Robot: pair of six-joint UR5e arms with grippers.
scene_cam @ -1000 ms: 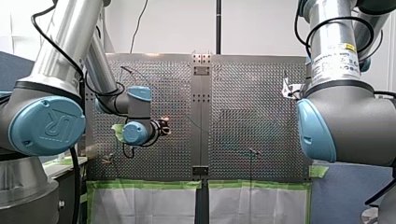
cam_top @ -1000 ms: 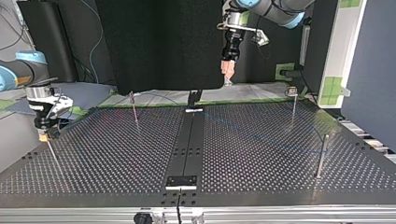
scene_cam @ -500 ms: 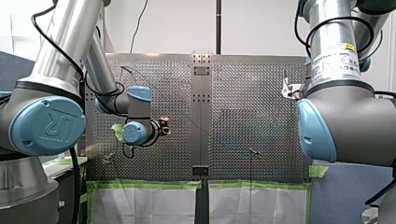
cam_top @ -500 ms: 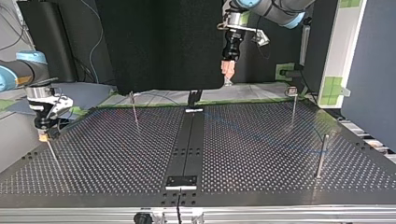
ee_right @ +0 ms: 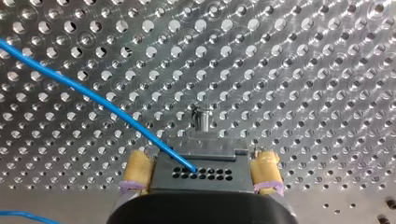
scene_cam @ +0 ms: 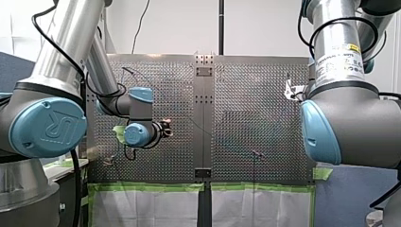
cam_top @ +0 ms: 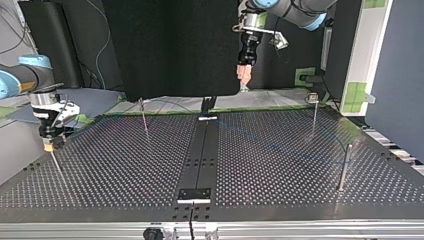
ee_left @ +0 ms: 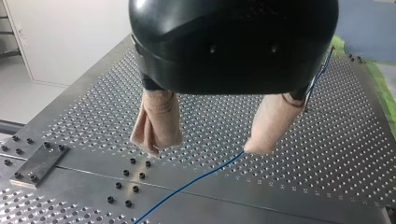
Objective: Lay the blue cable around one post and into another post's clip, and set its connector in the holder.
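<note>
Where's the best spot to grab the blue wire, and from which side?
Probably the straight stretch of blue cable just ahead of my open left end effector. Come from above, a finger on each side: it is thin and runs straight there.

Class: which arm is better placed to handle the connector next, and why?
Right. My right gripper is shut on the connector, yellow pads on either side, the blue cable running from it. My left gripper hangs open, the cable merely passing beside one beige pad.
</note>
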